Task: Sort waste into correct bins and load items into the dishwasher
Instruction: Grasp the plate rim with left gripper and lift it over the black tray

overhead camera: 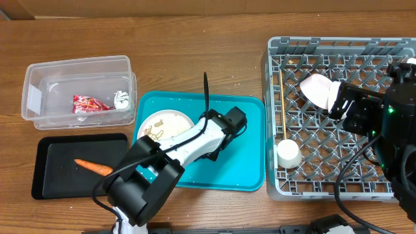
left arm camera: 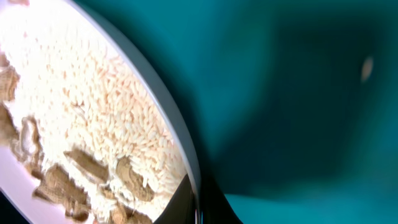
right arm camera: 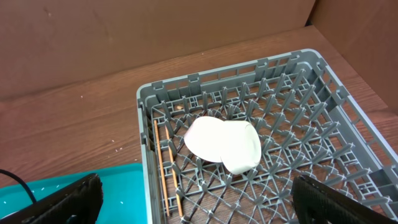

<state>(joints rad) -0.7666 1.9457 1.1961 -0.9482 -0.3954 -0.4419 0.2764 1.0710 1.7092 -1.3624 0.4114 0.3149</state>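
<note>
A round white plate (overhead camera: 162,125) with rice and food scraps (overhead camera: 156,130) lies on the teal tray (overhead camera: 240,162). My left gripper (overhead camera: 203,133) is shut on the plate's right rim. In the left wrist view its dark fingers (left arm camera: 198,210) pinch the rim (left arm camera: 177,124), with the rice (left arm camera: 93,106) beside them. My right gripper (overhead camera: 346,107) is open and empty above the grey dish rack (overhead camera: 364,188). Two bowls (overhead camera: 317,88) lean together in the rack and also show in the right wrist view (right arm camera: 224,144). The cup (overhead camera: 288,154) and chopsticks (overhead camera: 283,104) are in the rack too.
The clear tub (overhead camera: 39,84) at back left holds the red wrapper (overhead camera: 90,103) and white tissue (overhead camera: 121,99). The black tray (overhead camera: 52,182) in front of it holds the carrot (overhead camera: 94,166). The right wrist view shows the rack's rim (right arm camera: 144,155), the chopsticks (right arm camera: 163,168) and a corner of the teal tray (right arm camera: 118,186).
</note>
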